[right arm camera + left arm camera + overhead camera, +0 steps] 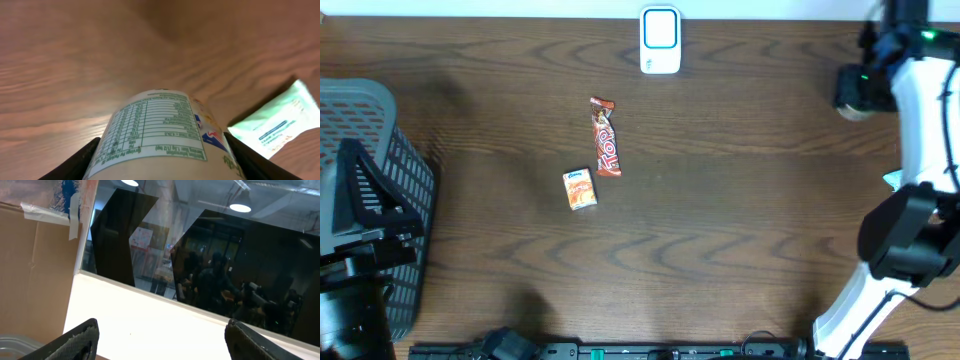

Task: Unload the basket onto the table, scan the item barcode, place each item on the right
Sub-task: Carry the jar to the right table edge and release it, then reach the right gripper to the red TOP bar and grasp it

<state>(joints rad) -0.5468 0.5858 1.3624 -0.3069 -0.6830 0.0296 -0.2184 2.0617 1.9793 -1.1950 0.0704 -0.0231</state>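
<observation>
The right pincer (161, 145) is pinching a white container (160, 125). This is a rounded cylinder that fills the whole gap between the fingers (75, 162), with its green-printed nutrition table turned toward the wrist camera. It sits above the wooden counter (75, 60), lifted clear of the wood. Just to the right of this pincer a pale green packet (277, 117) lies flat on the counter. From overhead the pincer itself is hidden under the right arm (920, 140). Well to its left, at the counter's far edge, stands the white barcode scanner (660, 40). Also to its left, near the middle of the counter, lie a chocolate bar (604, 138) and a small orange box (580, 189), close together but apart. The left pincer (162, 332) is spread wide with nothing between its fingers, pointing up at a pale wall and dark glass panels (235, 270). A grey basket (380, 130) sits close beside it
</observation>
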